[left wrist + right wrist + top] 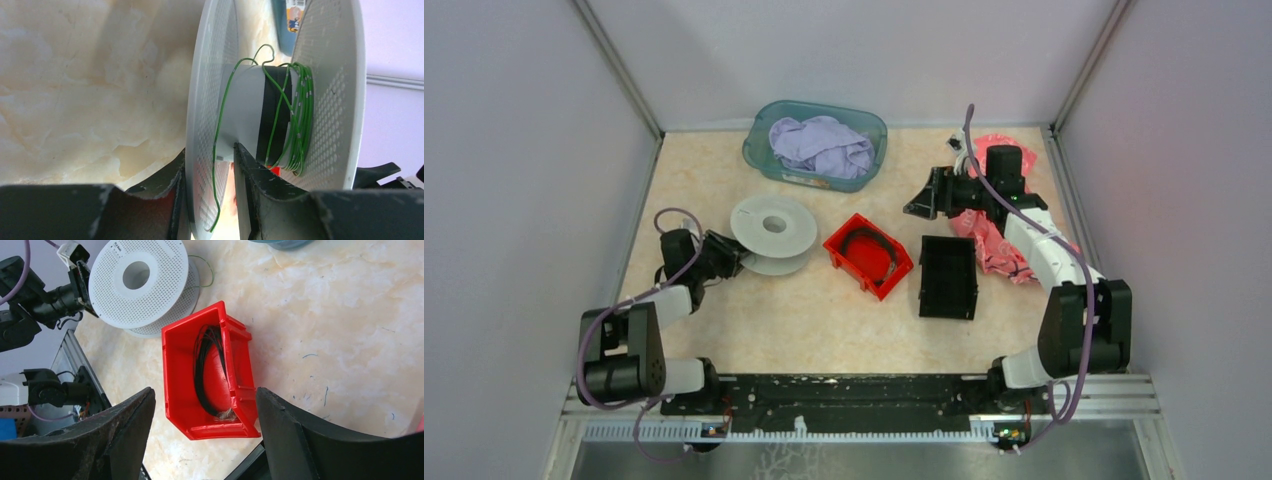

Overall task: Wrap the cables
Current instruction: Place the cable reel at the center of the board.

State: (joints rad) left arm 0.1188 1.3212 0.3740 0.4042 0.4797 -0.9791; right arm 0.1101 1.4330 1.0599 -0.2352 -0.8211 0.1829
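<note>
A white perforated spool (774,232) lies on the table at the left. My left gripper (729,257) is partly open around one flange of the spool (212,100), one finger on each side of the rim. Thin green wire (297,120) is wound in several turns on the hub, and a loose strand hangs across that flange. No yellow or orange wire shows. My right gripper (921,205) is open and empty, raised at the back right. In its wrist view the gripper (205,400) looks down past the red bin at the spool (137,282), with a green loop (207,275) beside it.
A red bin (844,243) holding a black cable coil (207,365) sits mid-table. A black bin (948,277) stands right of it. A teal tub (759,150) with purple cloth is at the back. A pink bag (992,250) lies under the right arm.
</note>
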